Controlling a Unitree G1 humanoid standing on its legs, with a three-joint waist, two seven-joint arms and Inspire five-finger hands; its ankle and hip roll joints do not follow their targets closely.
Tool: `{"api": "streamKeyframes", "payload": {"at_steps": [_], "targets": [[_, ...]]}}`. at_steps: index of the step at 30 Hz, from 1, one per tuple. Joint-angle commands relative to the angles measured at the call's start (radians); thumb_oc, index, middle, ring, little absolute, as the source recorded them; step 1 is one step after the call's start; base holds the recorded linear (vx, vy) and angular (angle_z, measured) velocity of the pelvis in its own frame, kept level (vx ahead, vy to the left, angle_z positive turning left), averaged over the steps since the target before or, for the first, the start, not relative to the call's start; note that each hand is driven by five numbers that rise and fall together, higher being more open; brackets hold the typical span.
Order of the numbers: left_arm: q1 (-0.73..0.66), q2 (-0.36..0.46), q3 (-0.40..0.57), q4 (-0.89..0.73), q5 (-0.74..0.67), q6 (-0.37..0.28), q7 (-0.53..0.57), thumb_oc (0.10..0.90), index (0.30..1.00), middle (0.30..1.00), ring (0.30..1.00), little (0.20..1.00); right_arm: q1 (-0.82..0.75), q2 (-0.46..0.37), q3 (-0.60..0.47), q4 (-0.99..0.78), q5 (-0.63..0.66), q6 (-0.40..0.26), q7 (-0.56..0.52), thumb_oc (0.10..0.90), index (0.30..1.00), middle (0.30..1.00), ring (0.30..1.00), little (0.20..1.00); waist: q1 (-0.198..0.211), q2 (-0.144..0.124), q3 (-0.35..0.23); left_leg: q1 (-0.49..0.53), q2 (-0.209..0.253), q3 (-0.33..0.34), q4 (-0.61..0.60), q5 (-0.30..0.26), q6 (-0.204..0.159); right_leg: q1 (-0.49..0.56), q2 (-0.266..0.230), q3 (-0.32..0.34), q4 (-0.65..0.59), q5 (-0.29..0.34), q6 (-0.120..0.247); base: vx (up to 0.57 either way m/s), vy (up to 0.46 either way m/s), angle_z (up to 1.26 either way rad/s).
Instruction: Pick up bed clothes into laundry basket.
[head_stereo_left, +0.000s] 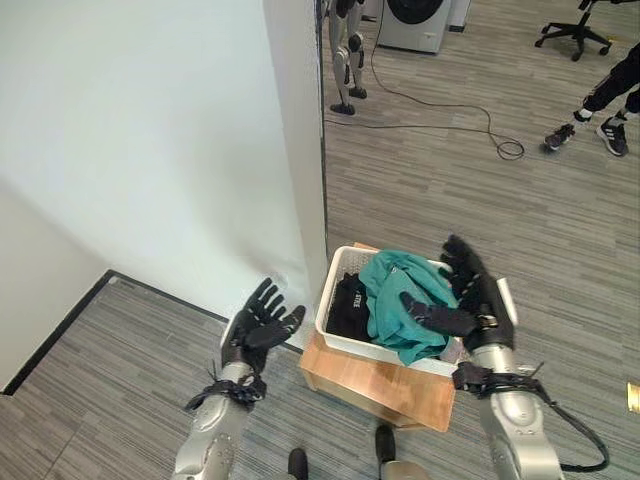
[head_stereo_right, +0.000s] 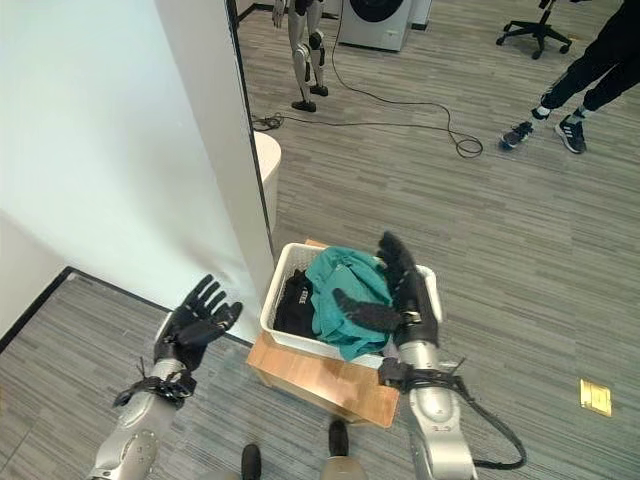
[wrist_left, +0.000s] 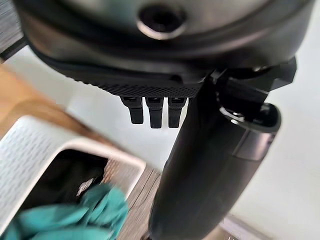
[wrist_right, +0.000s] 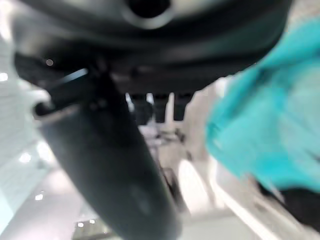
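Note:
A white laundry basket (head_stereo_left: 334, 283) stands on a low wooden stand (head_stereo_left: 375, 385) beside a white wall. A teal garment (head_stereo_left: 398, 295) lies heaped in the basket next to a black garment (head_stereo_left: 349, 306). My right hand (head_stereo_left: 470, 290) hovers over the basket's right side, fingers straight, thumb reaching over the teal cloth without gripping it. My left hand (head_stereo_left: 258, 326) is held open, palm facing inward, left of the basket and apart from it. The left wrist view shows the basket's corner (wrist_left: 45, 137) with the teal cloth (wrist_left: 75, 217) inside.
The white wall's corner (head_stereo_left: 300, 150) rises just left of the basket. A person's legs and shoes (head_stereo_left: 600, 110) show at the far right, by an office chair (head_stereo_left: 570, 30). A washing machine (head_stereo_left: 412, 22) and a cable (head_stereo_left: 450, 125) lie on the wooden floor behind.

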Motion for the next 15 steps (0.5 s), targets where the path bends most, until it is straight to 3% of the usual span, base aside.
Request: {"api": "streamKeyframes", "payload": {"at_steps": [1, 6, 15], "targets": [[-0.098, 0.045, 0.001, -0.008, 0.038, -0.087, -0.035, 0.800, 0.900, 0.900, 0.900, 0.900, -0.014, -0.018, -0.004, -0.061, 0.042, -0.097, 0.050, 0.800, 0.900, 0.900, 0.900, 0.900, -0.005, -0.059, -0.064, -0.052, -0.035, -0.015, 0.003, -0.020, 0.008, 0.055, -0.030, 0.002, 0.069, -0.163, 0.037, 0.00, 0.000, 0.00], [-0.108, 0.051, -0.059, 0.012, 0.067, -0.101, -0.046, 0.800, 0.900, 0.900, 0.900, 0.900, 0.015, -0.044, 0.023, -0.013, 0.003, -0.098, 0.048, 0.800, 0.900, 0.900, 0.900, 0.900, -0.012, -0.059, -0.062, -0.049, -0.035, -0.004, 0.004, -0.022, 0.009, 0.048, -0.033, 0.013, 0.078, -0.161, 0.043, 0.00, 0.002, -0.03], [-0.124, 0.060, -0.066, 0.011, 0.069, -0.117, -0.033, 0.800, 0.900, 0.900, 0.900, 0.900, 0.031, -0.042, 0.001, 0.021, 0.032, -0.104, 0.032, 0.800, 0.900, 0.900, 0.900, 0.900, -0.021, -0.056, -0.067, -0.047, -0.034, 0.004, 0.000, -0.024, 0.007, 0.042, -0.036, 0.015, 0.079, -0.158, 0.048, 0.01, 0.001, -0.08]]}}
